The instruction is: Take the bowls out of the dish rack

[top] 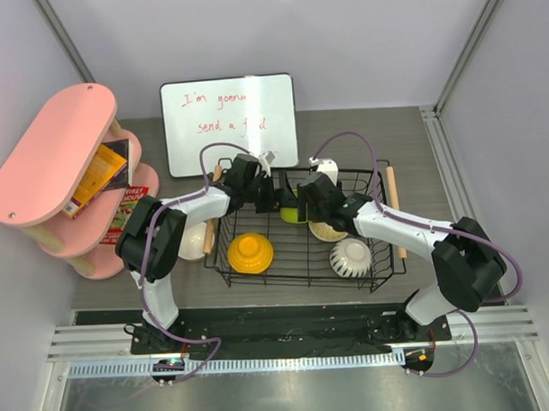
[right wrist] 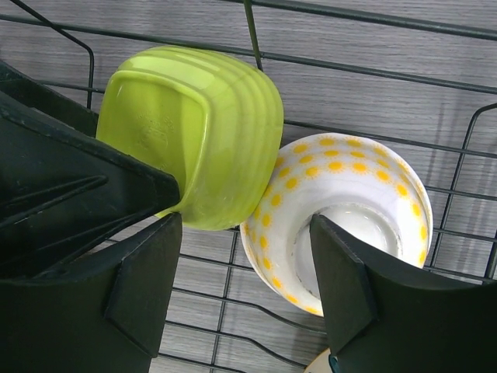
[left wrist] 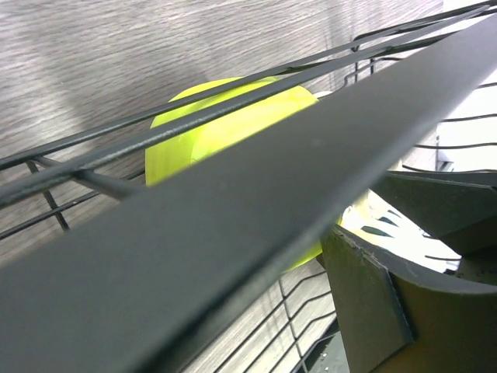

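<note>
Fingers (right wrist: 353, 299) spread over a yellow-dotted white bowl (right wrist: 342, 183) touching a lime-green bowl (right wrist: 198, 128).

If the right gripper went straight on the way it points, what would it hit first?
Probably the white bowl with yellow dots, framed between the right gripper's open jaws in the dish rack; the lime green bowl lies just beside it. Depth is unclear.

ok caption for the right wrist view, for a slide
Right gripper, jaws open, poised over a yellow-dotted white bowl beside a lime green bowl in the black wire dish rack.
</note>
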### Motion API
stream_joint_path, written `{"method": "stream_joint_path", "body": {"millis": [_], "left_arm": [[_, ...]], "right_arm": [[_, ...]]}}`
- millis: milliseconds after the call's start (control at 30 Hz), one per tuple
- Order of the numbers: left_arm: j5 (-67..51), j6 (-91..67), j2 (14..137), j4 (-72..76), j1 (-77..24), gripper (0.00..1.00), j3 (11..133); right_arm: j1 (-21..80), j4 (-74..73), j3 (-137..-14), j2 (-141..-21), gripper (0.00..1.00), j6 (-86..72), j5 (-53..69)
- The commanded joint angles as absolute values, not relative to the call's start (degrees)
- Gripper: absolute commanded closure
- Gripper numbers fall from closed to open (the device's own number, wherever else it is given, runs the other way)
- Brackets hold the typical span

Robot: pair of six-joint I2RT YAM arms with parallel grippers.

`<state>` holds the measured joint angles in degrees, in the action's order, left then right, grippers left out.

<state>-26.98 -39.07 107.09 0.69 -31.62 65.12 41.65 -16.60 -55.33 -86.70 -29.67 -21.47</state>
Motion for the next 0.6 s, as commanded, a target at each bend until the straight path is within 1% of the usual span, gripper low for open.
{"method": "stream_joint_path", "body": {"millis": [0,67,133,167,233,267,333,367,400,467,500,533,567], "left_arm": [[-34.9,-44.0,107.1,-3.3,-33.0,0.17,62.8],[-34.5,-44.1,105.8,-3.9,-33.0,0.19,62.8],[-34.3,-43.8,104.2,-4.4,-33.0,0.28,62.9],[-34.0,-43.6,103.6,-5.4,-33.0,0.33,62.9],[-33.4,-43.1,102.3,-6.7,-33.0,0.4,63.0],[-33.0,-42.8,101.2,-8.0,-33.0,0.49,63.2],[-32.0,-41.8,100.3,-9.8,-33.0,0.58,63.9],[-31.8,-41.2,99.8,-10.6,-33.0,0.63,64.2],[-31.2,-40.9,99.4,-12.4,-33.0,0.65,64.5],[-30.9,-40.0,99.1,-13.4,-33.0,0.64,65.0],[-30.7,-39.7,98.8,-13.9,-33.0,0.59,65.0],[-30.4,-39.6,98.8,-14.2,-33.0,0.51,65.0],[-30.0,-39.2,98.7,-14.8,-33.0,0.35,65.2]], "right_arm": [[42.0,-13.1,-52.0,-89.7,0.3,-33.0,-11.4],[42.0,-13.1,-51.7,-89.5,0.3,-33.0,-10.9],[42.0,-13.2,-51.2,-88.4,0.3,-33.4,-10.8],[42.0,-13.2,-51.1,-88.1,0.3,-33.5,-10.9],[42.0,-13.4,-50.6,-86.9,0.3,-33.6,-11.0],[42.0,-13.4,-50.5,-86.7,0.3,-33.6,-11.1],[42.0,-13.6,-50.3,-85.8,0.3,-33.7,-11.4],[42.0,-13.6,-50.3,-85.5,0.3,-33.6,-11.6],[42.0,-13.7,-50.4,-85.4,0.3,-33.7,-11.9],[42.0,-13.7,-50.4,-85.6,0.3,-33.6,-12.0],[42.0,-13.7,-50.4,-85.7,0.3,-33.5,-12.0],[42.0,-13.7,-50.4,-85.8,0.3,-33.6,-12.0],[42.0,-13.9,-50.4,-85.8,0.3,-33.6,-12.0]]}}
